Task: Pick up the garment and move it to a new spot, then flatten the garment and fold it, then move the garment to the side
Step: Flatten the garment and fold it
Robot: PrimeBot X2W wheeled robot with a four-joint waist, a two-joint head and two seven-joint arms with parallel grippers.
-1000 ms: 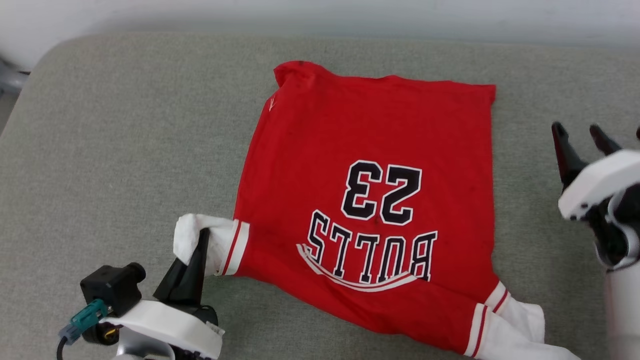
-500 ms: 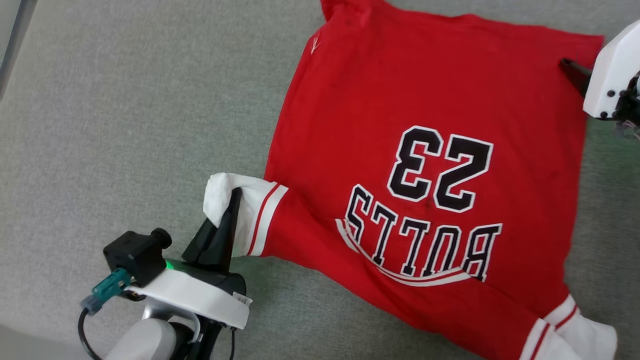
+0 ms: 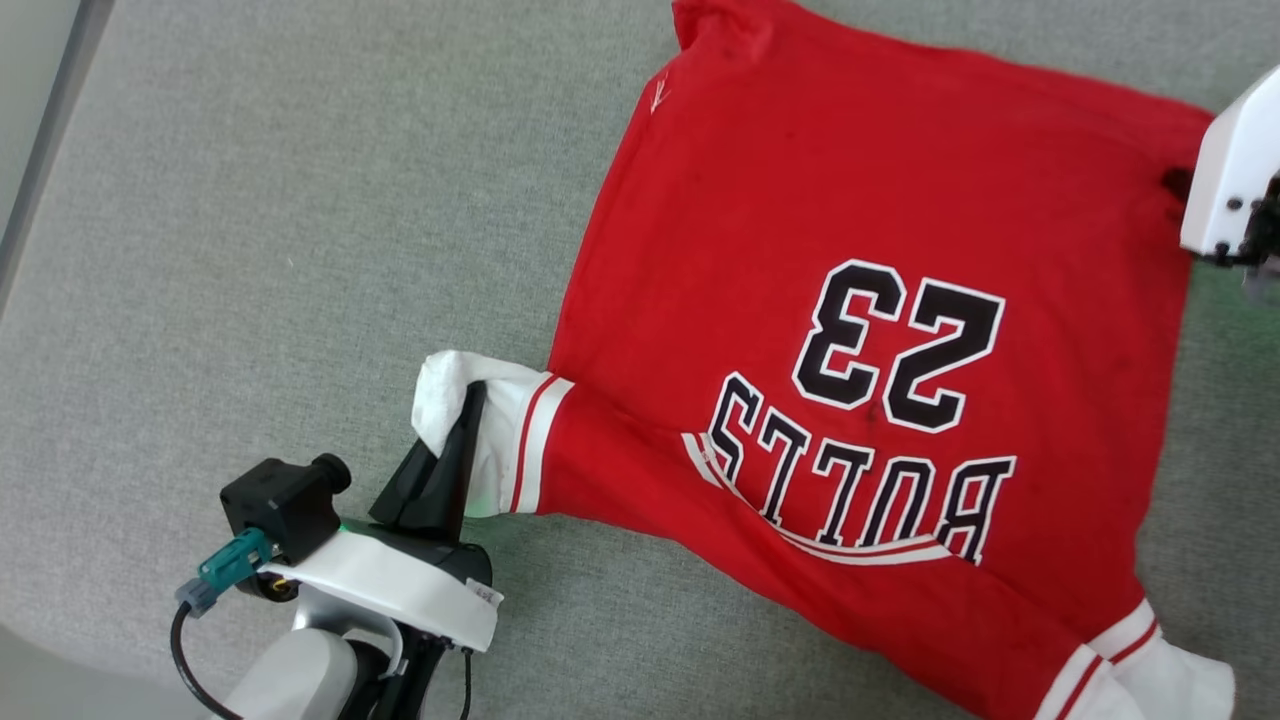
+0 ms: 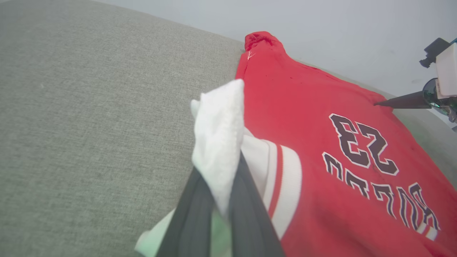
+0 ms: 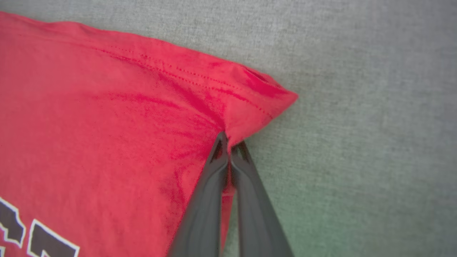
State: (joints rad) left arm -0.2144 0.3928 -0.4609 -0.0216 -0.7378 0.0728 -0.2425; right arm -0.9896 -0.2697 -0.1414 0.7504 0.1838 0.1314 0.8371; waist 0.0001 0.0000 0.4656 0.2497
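Grippers, two, both closed: our left gripper pinches the near-left white sleeve end, our right gripper the far-right red corner. One garment, red, black white-edged lettering, lies spread on grey cushion.

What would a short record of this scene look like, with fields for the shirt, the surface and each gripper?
garment: bright red soft sports shirt, black white-edged lettering up, lying spread out
surface: grey woven fabric surface
left gripper: jaws shut on white sleeve end
right gripper: jaws shut on the shirt's far right corner
other sleeve: free, near right
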